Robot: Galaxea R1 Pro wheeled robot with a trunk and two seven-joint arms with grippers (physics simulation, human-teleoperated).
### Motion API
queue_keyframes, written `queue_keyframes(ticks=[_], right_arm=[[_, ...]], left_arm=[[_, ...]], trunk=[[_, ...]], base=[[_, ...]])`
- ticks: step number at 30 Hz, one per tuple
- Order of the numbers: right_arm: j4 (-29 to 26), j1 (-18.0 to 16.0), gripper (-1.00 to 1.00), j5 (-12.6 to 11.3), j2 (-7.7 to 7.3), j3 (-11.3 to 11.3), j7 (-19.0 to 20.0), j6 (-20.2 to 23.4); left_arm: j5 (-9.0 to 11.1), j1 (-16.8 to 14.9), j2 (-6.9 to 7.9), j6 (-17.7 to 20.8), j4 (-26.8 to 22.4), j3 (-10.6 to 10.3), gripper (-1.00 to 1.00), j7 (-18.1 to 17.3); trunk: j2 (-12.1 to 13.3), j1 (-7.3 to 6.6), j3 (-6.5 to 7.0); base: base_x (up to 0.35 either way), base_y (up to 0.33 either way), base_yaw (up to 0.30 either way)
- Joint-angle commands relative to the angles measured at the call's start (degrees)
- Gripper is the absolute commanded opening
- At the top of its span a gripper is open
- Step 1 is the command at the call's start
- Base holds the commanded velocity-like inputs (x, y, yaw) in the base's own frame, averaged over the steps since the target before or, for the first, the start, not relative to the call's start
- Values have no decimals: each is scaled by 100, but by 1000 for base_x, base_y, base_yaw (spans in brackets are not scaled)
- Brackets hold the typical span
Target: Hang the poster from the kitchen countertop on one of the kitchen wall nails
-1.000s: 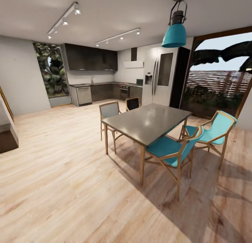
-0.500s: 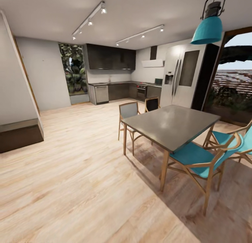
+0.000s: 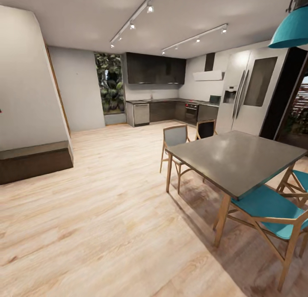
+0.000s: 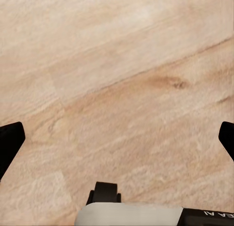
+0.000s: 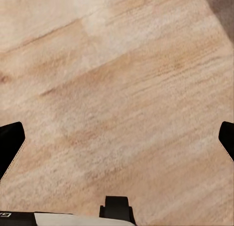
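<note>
A pale wooden floor [image 3: 98, 211] takes up most of the head view, running from the near edge to the kitchen at the far end of the room. A white wall block [image 3: 25, 78] with a dark low bench [image 3: 34, 161] at its foot stands at the left; its left part is cut off by the picture's edge. On the right a grey dining table [image 3: 239, 158] stands on wooden legs, with a grey-backed chair [image 3: 174, 136] and a dark-backed one [image 3: 206, 129] at its far edge and teal chairs [image 3: 269, 207] at its near edge, the nearest cut off at the right. A teal pendant lamp [image 3: 291, 29] is cropped at the top right corner. A tall steel fridge [image 3: 252, 93] stands behind the table.

The kitchen countertop [image 3: 164, 101] shows as a thin dark grey strip over the base cabinets, under black wall cupboards [image 3: 154, 69]; it is far off and too small to make out anything lying on it. The poster cannot be made out there, nor the wall nails.

Each wrist view looks straight down at the floor boards. The left gripper [image 4: 117, 138] has its black fingertips [image 4: 9, 143] at the picture's opposite edges, spread wide and holding nothing. The right gripper [image 5: 117, 143] is likewise spread wide with nothing between its fingertips [image 5: 10, 144].
</note>
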Motion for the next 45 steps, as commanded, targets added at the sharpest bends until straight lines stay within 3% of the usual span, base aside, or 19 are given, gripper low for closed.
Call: queue_keyframes(ticks=[1, 23, 45], right_arm=[[6, -3, 100, 32, -4, 1, 0, -15], [29, -3, 100, 41, -33, 12, 9, -10], [29, -3, 100, 48, -33, 26, 9, -10]], left_arm=[[2, 2, -5, -8, -7, 20, 100, -5], [8, 2, -5, -9, -7, 31, 100, -5], [8, 2, -5, -14, -7, 31, 100, -5]], trunk=[[-2, 3, -6], [-2, 3, -11], [-2, 3, -11]], base=[[324, 1, 103], [337, 27, 11], [324, 168, 0]])
